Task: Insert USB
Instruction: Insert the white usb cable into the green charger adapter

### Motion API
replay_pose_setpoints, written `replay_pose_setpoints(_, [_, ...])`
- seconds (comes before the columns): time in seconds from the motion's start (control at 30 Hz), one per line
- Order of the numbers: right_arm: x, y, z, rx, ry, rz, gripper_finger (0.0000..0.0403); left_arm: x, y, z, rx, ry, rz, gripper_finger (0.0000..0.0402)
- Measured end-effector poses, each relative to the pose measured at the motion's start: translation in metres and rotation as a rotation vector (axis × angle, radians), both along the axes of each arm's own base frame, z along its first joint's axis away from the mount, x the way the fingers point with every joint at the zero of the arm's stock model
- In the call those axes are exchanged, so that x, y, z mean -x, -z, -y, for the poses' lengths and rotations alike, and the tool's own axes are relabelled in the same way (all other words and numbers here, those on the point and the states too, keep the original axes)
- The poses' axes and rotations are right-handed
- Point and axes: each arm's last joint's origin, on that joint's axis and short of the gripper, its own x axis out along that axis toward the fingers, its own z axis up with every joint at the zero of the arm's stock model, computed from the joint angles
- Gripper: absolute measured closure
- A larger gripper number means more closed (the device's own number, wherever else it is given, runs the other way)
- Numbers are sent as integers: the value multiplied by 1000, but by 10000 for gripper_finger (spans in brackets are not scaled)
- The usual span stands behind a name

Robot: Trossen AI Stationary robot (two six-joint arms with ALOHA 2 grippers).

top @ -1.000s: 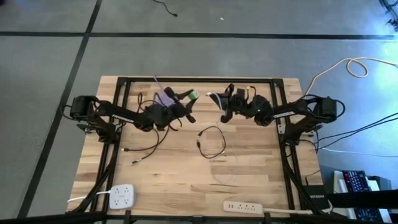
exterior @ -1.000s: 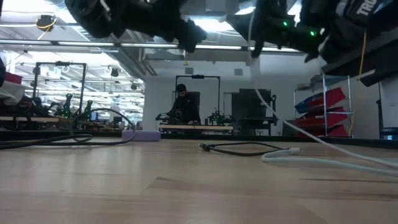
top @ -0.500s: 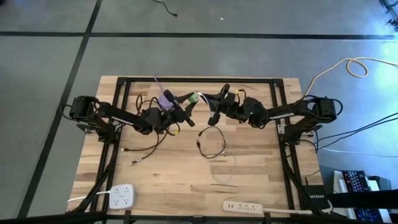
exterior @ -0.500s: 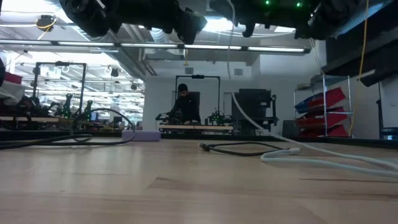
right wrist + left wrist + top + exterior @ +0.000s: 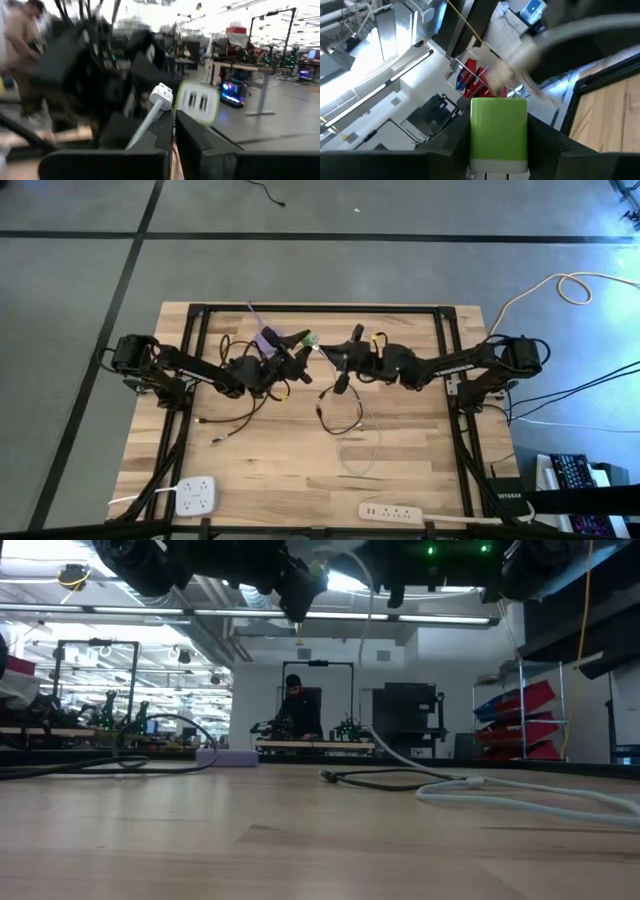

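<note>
A green USB adapter (image 5: 498, 127) is held above the table's middle by my left gripper (image 5: 303, 343), which is shut on it. Its port face (image 5: 197, 102) points at my right gripper (image 5: 331, 352). That gripper is shut on a white cable just behind its white USB plug (image 5: 161, 95). The plug's tip stands close in front of the adapter, a little to one side of the ports; I cannot tell whether they touch. The cable (image 5: 372, 730) hangs down, and its slack (image 5: 356, 448) lies on the table. My left gripper pinches the green adapter's two opposite sides (image 5: 476, 137) between its two fingers, coming level from the table's left. The adapter is lifted clear, its far end sticking out past the fingertips. My right gripper pinches the white cable (image 5: 148, 122) a short way behind the plug, coming level from the table's right. The plug sticks out slanting past the fingertips, and the cable's rest hangs slack to the table.
A black cable loop (image 5: 340, 408) lies on the table below the grippers. A purple object (image 5: 268, 337) and dark cables (image 5: 240, 395) sit by the left arm. A white power block (image 5: 197, 495) and a power strip (image 5: 402, 511) lie at the near edge. A person (image 5: 293, 705) stands far behind.
My right gripper has moved toward the table's left, up to the left gripper, and has rolled, bringing the plug close to the green adapter. The hanging cable has swung left with it. My left gripper has rolled the adapter a little and otherwise kept its place.
</note>
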Motion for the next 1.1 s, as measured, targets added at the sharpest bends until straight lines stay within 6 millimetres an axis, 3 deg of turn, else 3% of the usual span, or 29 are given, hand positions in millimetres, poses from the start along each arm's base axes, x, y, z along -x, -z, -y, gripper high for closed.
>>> replay_pose_setpoints(0.23, [0, 18, 1, 68, 28, -212, 397, 1, 2, 1, -8, -75, -46, 277])
replay_pose_setpoints(0.47, [0, 24, -6, 118, 29, -287, 342, 0, 10, -1, 66, -107, -67, 277])
replay_pose_setpoints(0.63, [3, 35, -13, 368, 81, -493, 292, 0, 15, -2, 87, -156, -100, 277])
replay_pose_setpoints(0.73, [4, 52, -15, 475, 9, -650, 268, 2, 16, -2, 83, -218, -122, 277])
replay_pose_setpoints(0.87, [-5, 81, -19, 607, -185, -750, 260, 21, 19, -2, 113, -217, -96, 277])
replay_pose_setpoints(0.97, [-21, 98, -19, 716, -227, -814, 264, 45, 24, -4, 189, -209, -7, 277])
replay_pose_setpoints(1.1, [-53, 104, -16, 740, -214, -847, 269, 73, 36, -6, 255, -237, 56, 277])
